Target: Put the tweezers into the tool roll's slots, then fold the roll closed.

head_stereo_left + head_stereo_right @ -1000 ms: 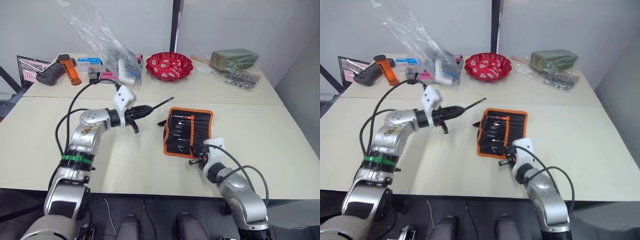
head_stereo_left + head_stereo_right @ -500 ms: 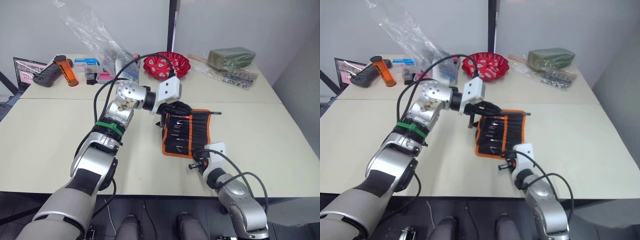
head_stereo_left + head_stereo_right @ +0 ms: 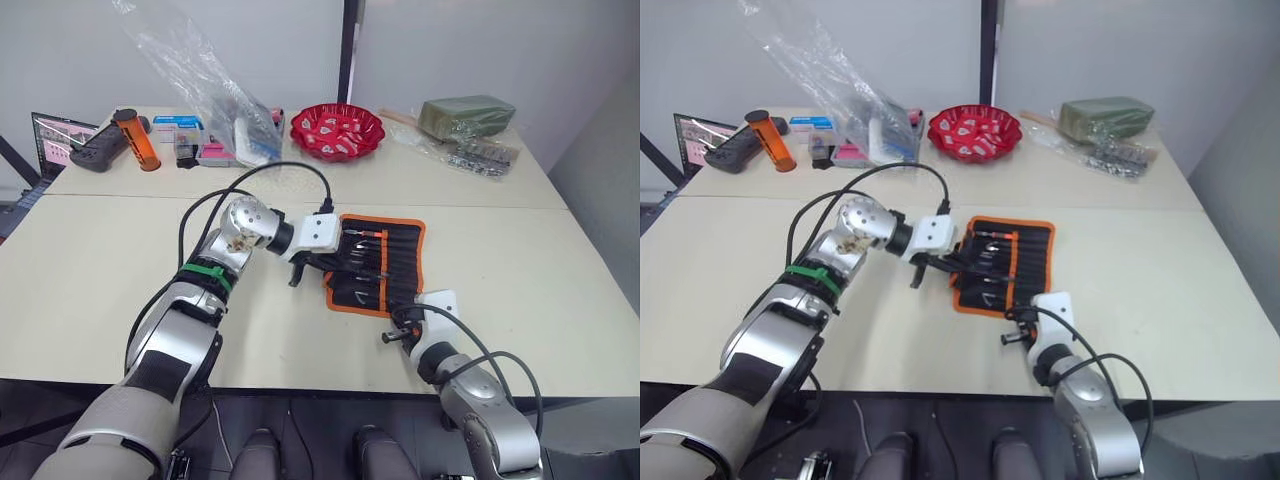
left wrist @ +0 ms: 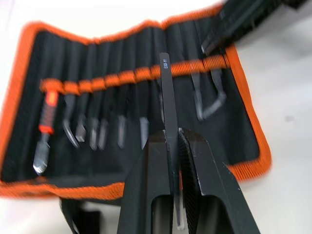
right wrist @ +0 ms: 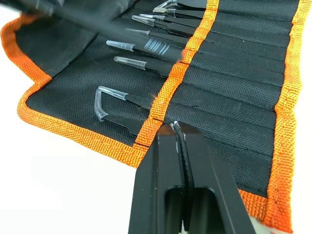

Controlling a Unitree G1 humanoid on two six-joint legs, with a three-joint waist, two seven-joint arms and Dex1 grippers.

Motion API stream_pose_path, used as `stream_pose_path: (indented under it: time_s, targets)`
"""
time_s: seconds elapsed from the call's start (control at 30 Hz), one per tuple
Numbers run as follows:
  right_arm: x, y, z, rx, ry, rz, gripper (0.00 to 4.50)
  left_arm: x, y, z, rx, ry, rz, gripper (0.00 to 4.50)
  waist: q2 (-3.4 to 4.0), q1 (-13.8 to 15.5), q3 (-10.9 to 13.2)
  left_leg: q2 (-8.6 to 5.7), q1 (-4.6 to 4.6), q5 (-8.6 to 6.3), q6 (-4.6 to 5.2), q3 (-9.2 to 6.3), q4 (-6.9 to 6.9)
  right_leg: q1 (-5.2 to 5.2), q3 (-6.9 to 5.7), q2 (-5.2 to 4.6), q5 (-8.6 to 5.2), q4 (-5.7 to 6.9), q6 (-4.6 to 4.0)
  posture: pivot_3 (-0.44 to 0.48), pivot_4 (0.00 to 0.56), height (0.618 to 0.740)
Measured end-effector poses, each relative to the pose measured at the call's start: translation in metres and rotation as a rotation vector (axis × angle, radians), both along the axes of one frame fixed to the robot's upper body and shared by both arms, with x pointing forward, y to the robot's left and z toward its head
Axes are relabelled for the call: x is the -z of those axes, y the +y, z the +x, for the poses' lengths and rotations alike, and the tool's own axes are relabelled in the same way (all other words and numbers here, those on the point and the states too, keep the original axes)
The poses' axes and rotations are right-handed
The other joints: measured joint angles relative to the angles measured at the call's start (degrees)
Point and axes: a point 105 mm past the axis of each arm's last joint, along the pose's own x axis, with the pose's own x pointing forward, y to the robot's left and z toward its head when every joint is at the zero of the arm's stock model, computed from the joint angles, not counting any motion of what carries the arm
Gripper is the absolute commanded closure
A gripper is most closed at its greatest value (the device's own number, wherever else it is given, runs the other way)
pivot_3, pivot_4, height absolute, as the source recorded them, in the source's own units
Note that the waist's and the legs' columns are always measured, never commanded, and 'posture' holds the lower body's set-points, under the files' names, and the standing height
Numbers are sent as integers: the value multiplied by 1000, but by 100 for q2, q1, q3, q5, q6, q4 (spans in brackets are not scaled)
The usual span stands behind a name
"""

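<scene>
The roll [image 3: 378, 264] lies open on the table [image 3: 520, 250], slots [image 4: 122, 78] facing up, several already holding tweezers. The left hand [image 4: 171, 141] is clamped on one black tweezer [image 4: 167, 97], which points over the roll's middle slots, just above the orange band. The right hand [image 5: 176, 127] rests at the roll's near edge, its fingers [image 5: 163, 161] pressed together with nothing between them, tips touching the orange trim. A red bowl [image 3: 337, 130] sits well behind the roll.
</scene>
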Motion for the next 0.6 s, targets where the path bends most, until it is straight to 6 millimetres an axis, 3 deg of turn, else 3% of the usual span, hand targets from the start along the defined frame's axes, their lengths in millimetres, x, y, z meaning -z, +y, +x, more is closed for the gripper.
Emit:
stream_pose_path:
  time_s: [0.6]
  targets:
    - [0,0,1,-7,-1,-4,4500,9,-3,-3,38,-14,57,4481,0,4,0,0,2,0,0,0,1,1,0,0,2,5,-3,0,150,735]
